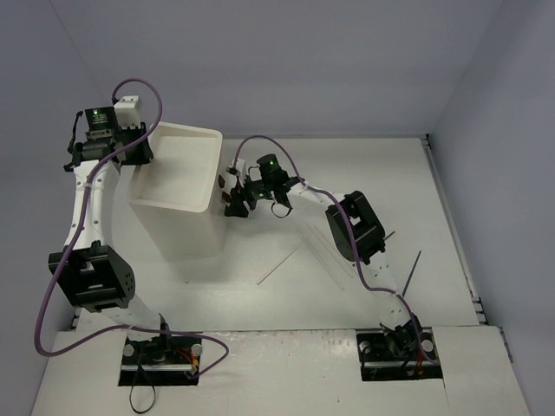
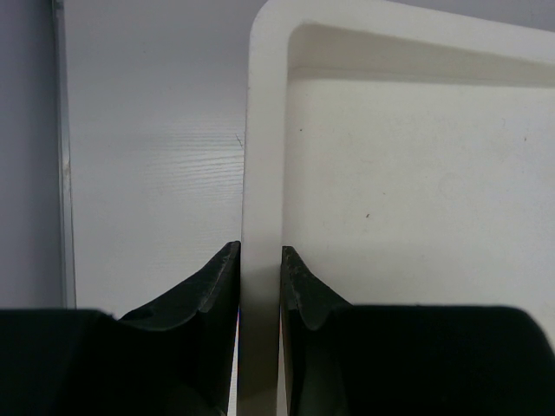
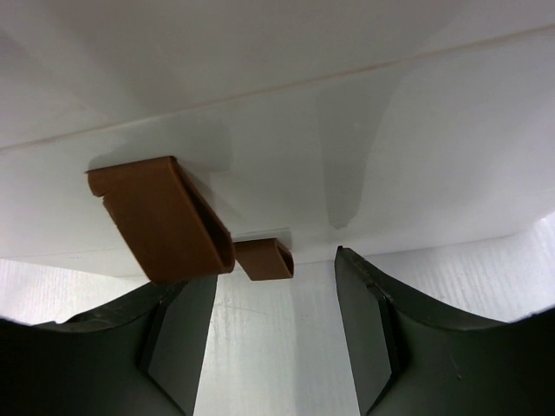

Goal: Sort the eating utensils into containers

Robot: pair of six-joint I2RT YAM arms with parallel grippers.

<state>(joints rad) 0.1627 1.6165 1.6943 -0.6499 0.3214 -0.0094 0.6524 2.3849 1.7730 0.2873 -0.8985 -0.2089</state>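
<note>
On the white table point(image 1: 347, 173), a white cabinet point(image 1: 173, 227) stands left of centre. The left gripper point(image 2: 260, 257) is clamped on its rim point(image 2: 264, 104). The right gripper point(image 3: 276, 295), jaws apart, frames the smaller brown knob point(image 3: 264, 259) on the cabinet's right face. A pale chopstick point(image 1: 279, 263) and a dark chopstick point(image 1: 411, 271) lie on the table to its right.

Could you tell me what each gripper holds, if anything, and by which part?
The left gripper clamps the white cabinet by its top rim; the right gripper holds nothing.
</note>
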